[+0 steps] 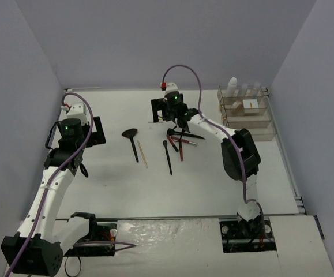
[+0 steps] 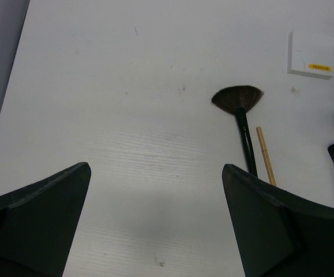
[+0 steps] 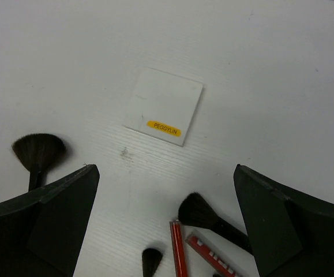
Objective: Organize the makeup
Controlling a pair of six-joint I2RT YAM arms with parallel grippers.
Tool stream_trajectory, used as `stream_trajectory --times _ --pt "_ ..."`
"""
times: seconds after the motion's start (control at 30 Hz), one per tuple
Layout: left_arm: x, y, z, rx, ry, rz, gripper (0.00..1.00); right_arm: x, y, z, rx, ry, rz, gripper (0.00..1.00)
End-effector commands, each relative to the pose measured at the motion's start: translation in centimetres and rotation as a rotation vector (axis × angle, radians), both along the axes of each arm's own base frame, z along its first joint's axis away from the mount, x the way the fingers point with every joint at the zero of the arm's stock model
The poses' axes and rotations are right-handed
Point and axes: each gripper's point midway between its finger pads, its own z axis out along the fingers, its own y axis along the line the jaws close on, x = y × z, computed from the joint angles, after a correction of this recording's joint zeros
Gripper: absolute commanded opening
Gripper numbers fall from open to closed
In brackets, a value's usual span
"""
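White square pad reads PEGGYLIN; fan brush left of it, handle hidden behind right gripper; that and left gripper both spread wide, empty

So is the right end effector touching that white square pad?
Apart. The right wrist view shows the pad lying flat beyond the open right end effector, with bare table between it and both fingers.

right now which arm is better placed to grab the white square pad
Right. The open right gripper hangs right by the white square pad; the left gripper is farther off, with the fan brush between it and the pad.
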Motion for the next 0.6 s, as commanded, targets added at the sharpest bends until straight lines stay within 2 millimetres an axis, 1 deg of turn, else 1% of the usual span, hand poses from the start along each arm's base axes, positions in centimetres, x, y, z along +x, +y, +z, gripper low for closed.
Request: stream_trajectory --times 0.0,0.1,0.2,0.27,0.33,0.37,0.4,0.43,0.47,0.57 --pt "1.0 -0.1 2.2 -0.018 -0.074 0.001 0.97 3.2 2.1 1.9 0.012 -0.111 -0.099 1.0" --pt "1.1 -0.3 2.0 -0.022 -0.062 -0.005 0.97 4.3 3.1 0.0 -0.001 -0.106 -0.136 1.0" --pt "1.2 -0.5 2.0 -0.029 -0.057 -0.013 0.97 5.3 4.4 -2.0 -0.009 -0.096 -0.136 1.0" --pt "1.2 -0.4 2.1 -0.03 -0.061 -0.013 0.97 5.7 4.7 -3.6 -0.022 -0.088 -0.153 1.0" --pt "1.1 -0.3 2.3 -0.027 -0.067 -0.01 0.97 6.6 4.5 -3.9 -0.033 -0.107 -0.196 1.0" --pt "1.0 -0.3 2.3 -0.026 -0.069 -0.008 0.97 6.8 4.5 -4.5 -0.038 -0.103 -0.207 1.0" --pt "1.0 -0.3 2.3 -0.026 -0.071 -0.007 0.97 7.1 4.5 -4.8 -0.037 -0.104 -0.216 1.0" --pt "1.0 -0.3 2.3 -0.027 -0.072 -0.008 0.97 7.3 4.7 -4.5 -0.026 -0.109 -0.22 1.0" --pt "1.1 -0.4 2.3 -0.032 -0.073 -0.012 0.97 7.5 5.0 -5.1 -0.022 -0.106 -0.223 1.0" --pt "1.0 -0.6 2.3 -0.035 -0.066 -0.019 0.97 7.5 5.4 -6.2 -0.04 -0.102 -0.236 1.0"
